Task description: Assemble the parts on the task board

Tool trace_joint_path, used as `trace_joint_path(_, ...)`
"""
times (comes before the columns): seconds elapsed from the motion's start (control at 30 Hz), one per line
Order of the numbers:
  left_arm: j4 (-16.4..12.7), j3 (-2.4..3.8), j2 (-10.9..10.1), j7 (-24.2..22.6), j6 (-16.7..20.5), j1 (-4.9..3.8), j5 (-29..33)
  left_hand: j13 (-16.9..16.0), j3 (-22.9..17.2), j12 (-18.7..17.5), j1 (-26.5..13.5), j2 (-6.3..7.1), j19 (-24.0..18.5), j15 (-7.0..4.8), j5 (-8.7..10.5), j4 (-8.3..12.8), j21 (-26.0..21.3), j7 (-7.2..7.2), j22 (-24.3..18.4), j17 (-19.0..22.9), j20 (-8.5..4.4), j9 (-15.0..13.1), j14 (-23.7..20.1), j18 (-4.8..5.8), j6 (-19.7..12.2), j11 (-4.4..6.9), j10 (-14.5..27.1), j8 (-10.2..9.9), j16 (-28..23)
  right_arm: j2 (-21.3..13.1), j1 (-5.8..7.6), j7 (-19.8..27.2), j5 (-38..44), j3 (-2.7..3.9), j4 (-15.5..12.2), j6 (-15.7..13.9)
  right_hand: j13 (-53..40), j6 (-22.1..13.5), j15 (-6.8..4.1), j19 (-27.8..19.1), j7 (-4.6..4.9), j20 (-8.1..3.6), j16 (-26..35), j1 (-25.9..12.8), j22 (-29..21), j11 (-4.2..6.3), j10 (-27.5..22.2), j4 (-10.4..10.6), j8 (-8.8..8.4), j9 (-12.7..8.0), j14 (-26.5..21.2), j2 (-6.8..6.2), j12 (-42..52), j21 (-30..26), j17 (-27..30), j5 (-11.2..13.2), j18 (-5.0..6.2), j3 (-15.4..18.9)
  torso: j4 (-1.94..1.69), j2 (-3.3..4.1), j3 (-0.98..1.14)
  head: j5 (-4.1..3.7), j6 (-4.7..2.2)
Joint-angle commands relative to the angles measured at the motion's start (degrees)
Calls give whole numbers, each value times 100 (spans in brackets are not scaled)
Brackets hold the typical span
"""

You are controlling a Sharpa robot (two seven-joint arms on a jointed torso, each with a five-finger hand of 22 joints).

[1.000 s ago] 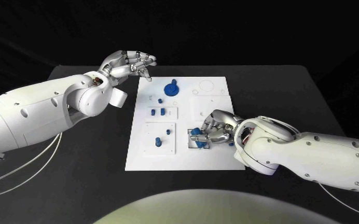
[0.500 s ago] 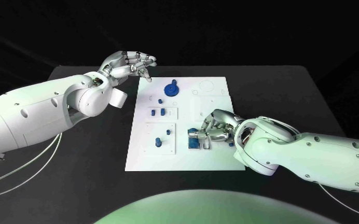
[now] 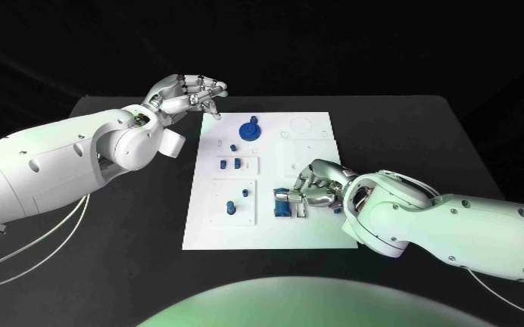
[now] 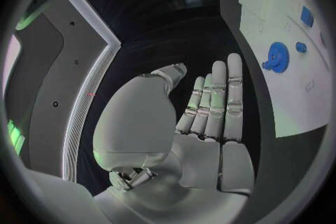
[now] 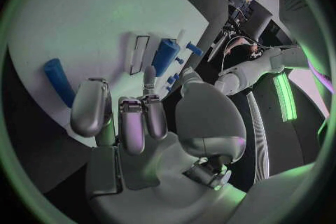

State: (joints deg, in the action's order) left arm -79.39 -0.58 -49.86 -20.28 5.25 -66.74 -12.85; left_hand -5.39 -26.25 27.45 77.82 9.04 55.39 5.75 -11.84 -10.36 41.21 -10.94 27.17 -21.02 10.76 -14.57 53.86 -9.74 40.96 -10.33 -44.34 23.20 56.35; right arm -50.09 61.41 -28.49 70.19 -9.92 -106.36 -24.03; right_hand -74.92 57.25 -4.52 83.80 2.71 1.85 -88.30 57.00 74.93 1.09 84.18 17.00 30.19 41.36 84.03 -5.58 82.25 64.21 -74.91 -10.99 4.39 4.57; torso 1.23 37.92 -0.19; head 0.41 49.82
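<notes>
I see the task board (image 3: 311, 225) mid-table. My left hand (image 3: 188, 94) hangs off its far left corner, fingers curled, holding nothing. My right hand (image 3: 313, 188) bends over a blue part (image 3: 284, 204) near the board's near edge; whether it grips, I cannot tell. The part looks light, rigid, slick; I'd pinch its sides. No writing legible.

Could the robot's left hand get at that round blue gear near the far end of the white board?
Probably yes. The left hand hovers off the task board's far corner, holding nothing, and the blue gear lies uncovered close by. The right hand is busy farther down.
</notes>
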Motion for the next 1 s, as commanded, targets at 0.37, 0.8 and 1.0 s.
trace_joint_path(0.37, -17, 2, -13, -25, -81, -1, 1, -5, -10, 22, -13, -37, 25, 11, -3, -32, -35, -314, -9, -9, 10, 7, -37, -75, -48, 3, 63, 22, 11, -290, -4, 463, 27, 0, -293, 626, -921, -73, -52, 106, -40, -54, 6, 1383, 961, 58, 168, -85, 60, -60, 511, 138, 28, 58, -1096, 7, -30, -150, 5, 0, 0, 16, 13)
trace_joint_path(0.8, -20, 2, -10, -32, -86, -1, -2, -5, -10, 22, -13, -37, 25, 11, -3, -32, -35, -314, -9, -9, 10, 7, -37, -75, -48, 3, 63, 22, 11, -282, -8, 452, 194, -1, -288, 806, -971, 9, -79, 120, -81, -75, -5, 1852, 975, 94, 206, -79, 75, -114, 517, -6, 85, 119, -1124, 1, -40, -364, -6, 0, -2, 14, 18)
trace_joint_path(1.0, -21, 2, -9, -33, -87, -1, -2, -5, -10, 22, -13, -37, 25, 11, -3, -32, -35, -314, -9, -9, 10, 7, -37, -75, -48, 3, 63, 22, 11, -227, -11, 383, 280, -1, -239, 773, -975, 21, -81, 123, -86, -77, -6, 1867, 978, 97, 209, -72, 81, -116, 517, -4, 89, 131, -1126, 0, -41, -382, -6, 3, -3, 21, 18)
